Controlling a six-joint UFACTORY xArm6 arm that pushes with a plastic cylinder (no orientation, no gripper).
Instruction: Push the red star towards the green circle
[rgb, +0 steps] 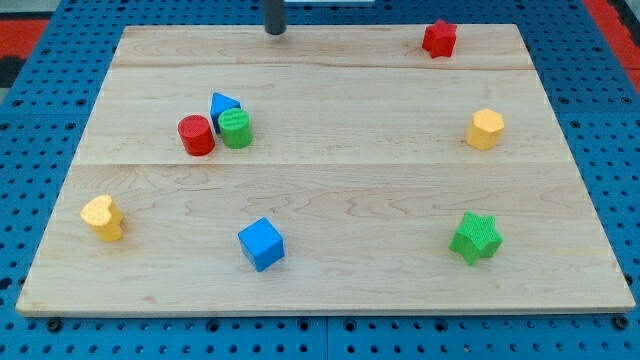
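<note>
The red star (438, 38) lies near the view's top right corner of the wooden board (330, 190). The green circle (236, 128) stands left of centre, a narrow gap from a red cylinder (196, 135) on its left and touching a blue triangle (223, 104) just above it. My tip (275, 31) is at the view's top edge, left of centre. It is far to the left of the red star and well above the green circle, touching no block.
A yellow hexagon (485, 129) sits at the right. A green star (475, 237) is at the lower right. A blue cube (262, 244) is at the lower middle. A yellow heart (103, 216) is at the lower left. Blue pegboard surrounds the board.
</note>
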